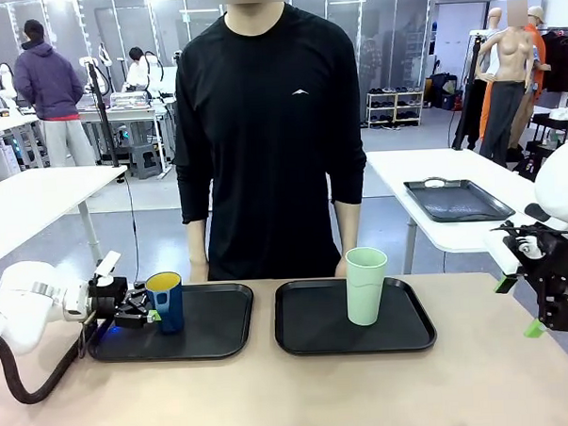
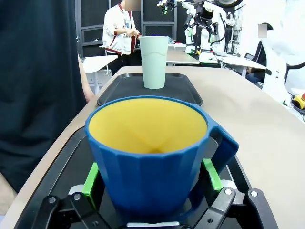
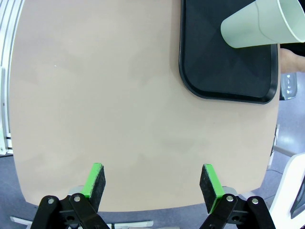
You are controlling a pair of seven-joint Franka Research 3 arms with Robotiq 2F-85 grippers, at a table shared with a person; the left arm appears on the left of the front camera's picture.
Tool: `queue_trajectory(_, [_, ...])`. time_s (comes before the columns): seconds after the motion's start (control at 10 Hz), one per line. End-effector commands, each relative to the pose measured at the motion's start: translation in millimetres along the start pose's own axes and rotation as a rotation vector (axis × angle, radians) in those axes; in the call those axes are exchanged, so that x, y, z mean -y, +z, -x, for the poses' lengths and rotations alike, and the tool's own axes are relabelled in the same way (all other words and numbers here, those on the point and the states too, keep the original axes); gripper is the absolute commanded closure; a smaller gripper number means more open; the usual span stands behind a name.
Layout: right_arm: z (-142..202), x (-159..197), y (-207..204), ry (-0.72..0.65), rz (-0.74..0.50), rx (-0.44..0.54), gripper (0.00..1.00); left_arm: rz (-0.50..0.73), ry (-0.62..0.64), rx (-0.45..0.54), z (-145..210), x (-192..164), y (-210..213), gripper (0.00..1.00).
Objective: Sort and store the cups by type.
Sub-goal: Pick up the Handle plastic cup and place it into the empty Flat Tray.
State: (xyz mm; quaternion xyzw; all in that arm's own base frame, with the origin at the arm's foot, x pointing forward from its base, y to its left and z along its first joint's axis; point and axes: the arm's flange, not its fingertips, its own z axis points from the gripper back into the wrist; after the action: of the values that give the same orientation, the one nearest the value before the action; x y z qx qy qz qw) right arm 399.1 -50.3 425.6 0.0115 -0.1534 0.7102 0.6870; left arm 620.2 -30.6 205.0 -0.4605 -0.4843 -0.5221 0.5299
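The left gripper (image 2: pixel 151 183) straddles the blue mug (image 2: pixel 150 152) on the left tray (image 1: pixel 219 343), jaws apart. The right gripper (image 3: pixel 153 183) hangs open over the desk's right end.

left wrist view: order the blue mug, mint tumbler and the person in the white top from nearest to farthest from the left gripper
1. Blue mug: between the open fingers of the left gripper, on the near tray.
2. Mint tumbler: straight ahead, upright on the next tray.
3. Person in the white top: far background, beyond the table's end.
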Motion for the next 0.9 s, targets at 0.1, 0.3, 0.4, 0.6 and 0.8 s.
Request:
queue_trajectory(0.1, [0,2,-1,-0.007,0.004,-0.012,0.0,-0.021,-0.004,0.013,9,-4,6,0.0])
queue_trajectory(0.3, [0,2,-1,-0.007,0.004,-0.012,0.0,-0.059,-0.006,0.018,8,-3,18,0.0])
queue_trajectory(0.4, [0,2,-1,-0.007,0.004,-0.012,0.0,-0.056,-0.01,0.016,6,0,24,0.0])
queue_trajectory(0.6, [0,2,-1,-0.007,0.004,-0.012,0.0,-0.08,-0.002,-0.006,2,9,41,0.0])
queue_trajectory(0.8, [0,2,-1,-0.007,0.004,-0.012,0.0,-0.128,-0.011,-0.031,-7,17,66,0.0])
